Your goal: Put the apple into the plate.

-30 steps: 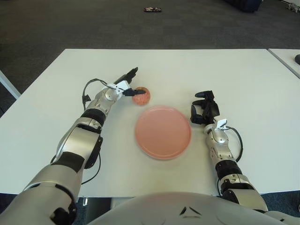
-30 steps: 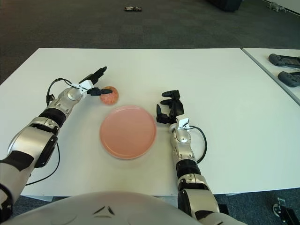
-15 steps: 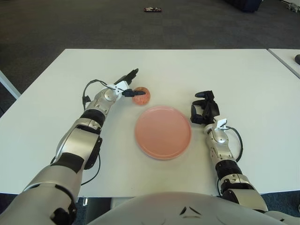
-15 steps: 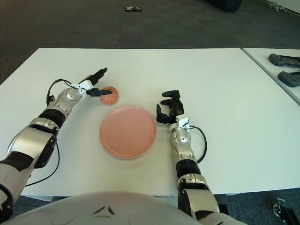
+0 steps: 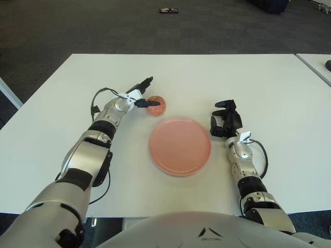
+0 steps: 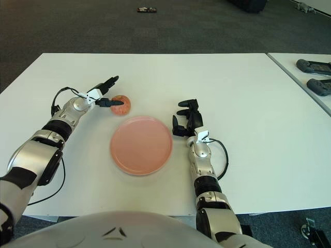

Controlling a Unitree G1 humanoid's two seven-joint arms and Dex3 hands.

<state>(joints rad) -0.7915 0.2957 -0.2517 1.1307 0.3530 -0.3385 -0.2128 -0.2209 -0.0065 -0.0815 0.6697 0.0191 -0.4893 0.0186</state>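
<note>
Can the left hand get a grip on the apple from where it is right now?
Not yet. The left hand is right at the apple, fingers spread, one fingertip over it and nothing between them. It has not closed on it yet. The plate sits clear, nearer the robot; the right hand shows right of the plate.

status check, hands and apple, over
Left hand open at the small reddish apple, fingers spread, no grasp. Apple on the white table, just behind the round pink plate. Right hand idle right of plate. Path clear.
</note>
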